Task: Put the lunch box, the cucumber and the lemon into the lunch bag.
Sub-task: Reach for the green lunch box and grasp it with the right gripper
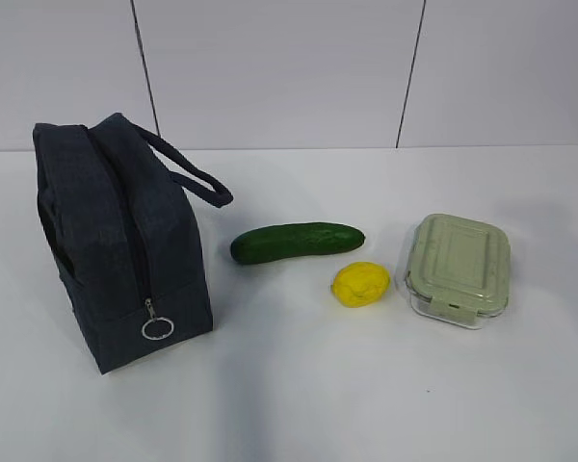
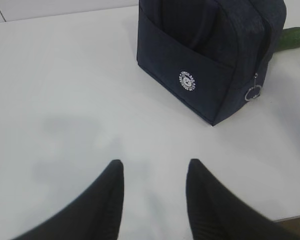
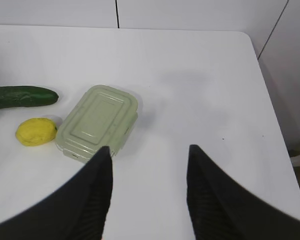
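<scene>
**Even, soft light across all three views**

I see bright, diffuse light from above. The white table [image 1: 299,385] shows no harsh glare. Shadows are faint: a soft one right of the lunch bag [image 1: 125,241], thin ones under the cucumber [image 1: 297,242] and lemon [image 1: 360,284]. In both wrist views my near fingers [image 2: 110,200] look slightly soft and cast pale grey smudges on the table. The exterior view is mildly grainy.

Navy lunch bag [image 1: 125,241] seemingly zipped, cucumber [image 1: 297,242], lemon [image 1: 360,284], lunch box [image 1: 459,267]
</scene>
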You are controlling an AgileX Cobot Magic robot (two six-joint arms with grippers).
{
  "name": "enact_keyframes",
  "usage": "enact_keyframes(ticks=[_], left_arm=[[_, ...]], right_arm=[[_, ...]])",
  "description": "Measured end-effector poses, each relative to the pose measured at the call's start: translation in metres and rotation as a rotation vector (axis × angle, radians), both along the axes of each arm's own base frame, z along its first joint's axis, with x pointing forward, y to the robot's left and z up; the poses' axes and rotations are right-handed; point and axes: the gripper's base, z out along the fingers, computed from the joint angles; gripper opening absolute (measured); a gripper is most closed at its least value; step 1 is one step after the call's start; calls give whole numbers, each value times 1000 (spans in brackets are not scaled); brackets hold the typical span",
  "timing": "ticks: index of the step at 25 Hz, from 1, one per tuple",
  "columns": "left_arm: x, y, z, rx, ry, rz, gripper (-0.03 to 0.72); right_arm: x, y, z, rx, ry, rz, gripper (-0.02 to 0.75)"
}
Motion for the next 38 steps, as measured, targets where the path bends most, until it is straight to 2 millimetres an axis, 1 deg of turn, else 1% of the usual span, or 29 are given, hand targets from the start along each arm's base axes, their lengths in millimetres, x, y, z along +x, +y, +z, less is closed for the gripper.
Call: enact_keyframes(ticks=[3, 8, 18, 29, 31, 33, 35, 38], left_arm=[[0, 0, 0, 0, 0, 0, 305], [0, 0, 0, 0, 0, 0, 305], [0, 0, 0, 0, 0, 0, 305], [0, 0, 0, 0, 0, 0, 305], [0, 0, 0, 0, 0, 0, 305], [0, 0, 0, 0, 0, 0, 305], [0, 0, 0, 0, 0, 0, 305], [0, 0, 0, 0, 0, 0, 305]], right_arm=[[12, 1, 4, 4, 24, -3, 374], [22, 2, 6, 14, 44, -2, 374], [24, 3, 5, 25, 51, 1, 374], [24, 8, 3, 96, 79, 14, 374], [30, 9, 0, 107, 103, 14, 374], [40, 10, -3, 123, 137, 14, 383], [51, 13, -5, 151, 176, 17, 407], [71, 17, -9, 200, 240, 20, 468]])
